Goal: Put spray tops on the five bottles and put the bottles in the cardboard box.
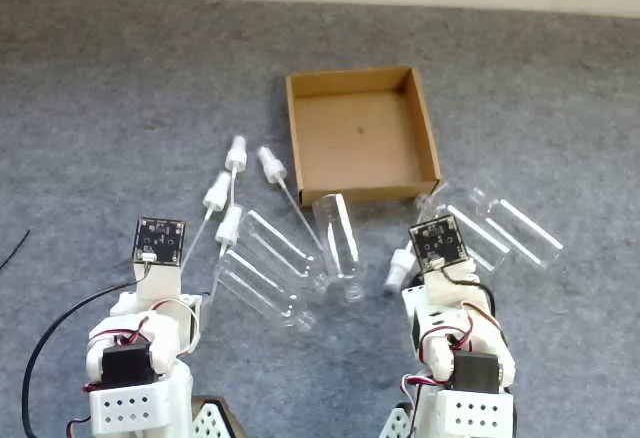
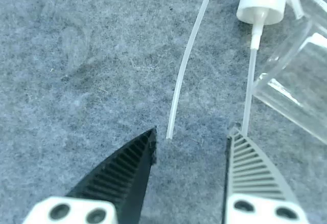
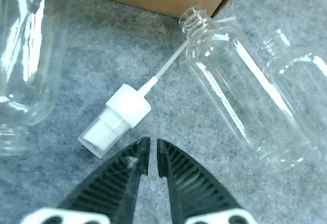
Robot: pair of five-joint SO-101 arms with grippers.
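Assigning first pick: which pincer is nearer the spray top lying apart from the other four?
Right. The right pincer sits just behind that spray top, close to its cap. The left pincer is farther off, at the tube ends of other spray tops.

I see bright, even light in all views. Shadows beside the bottles are faint; glare streaks their clear walls.

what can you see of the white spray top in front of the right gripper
The spray top looks like white plastic: a round collar, a narrower nozzle head and a thin translucent tube. It lies on its side on the grey mat, on no bottle, its head just ahead of the right gripper. The tube runs to a clear bottle's neck; contact there is unclear.
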